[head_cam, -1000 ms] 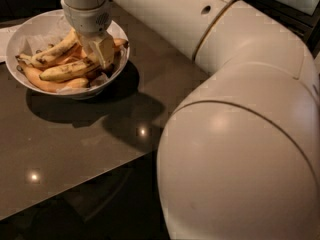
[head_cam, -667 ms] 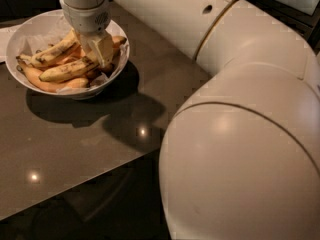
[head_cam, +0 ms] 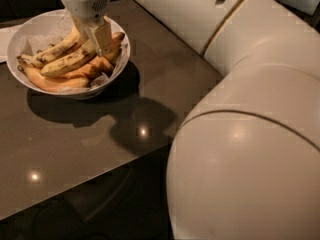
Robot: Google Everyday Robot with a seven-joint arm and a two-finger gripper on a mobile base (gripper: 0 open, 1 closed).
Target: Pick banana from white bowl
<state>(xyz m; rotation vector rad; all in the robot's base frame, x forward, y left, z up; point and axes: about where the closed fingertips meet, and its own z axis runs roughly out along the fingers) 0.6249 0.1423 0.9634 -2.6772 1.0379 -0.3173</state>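
Observation:
The white bowl (head_cam: pixel 22 36) stands at the table's far left and holds several bananas on crumpled white paper. The banana (head_cam: pixel 67 62), long, pale yellow and brown-speckled, lies across the middle of the pile. A second, shorter speckled banana (head_cam: pixel 54 49) lies just behind it. Smoother orange-toned bananas (head_cam: pixel 50 83) lie at the front and right. My gripper (head_cam: pixel 95 44) reaches down at a slight tilt into the right half of the bowl, at the right end of the banana. It hides that end.
The brown table (head_cam: pixel 100 134) reflects two ceiling lights. Its front edge runs diagonally across the lower left. My bulky white arm (head_cam: pixel 240 134) fills the right side. A white paper (head_cam: pixel 4 41) lies at the far left edge.
My gripper has risen a little over the bowl's right side. The bowl has not moved.

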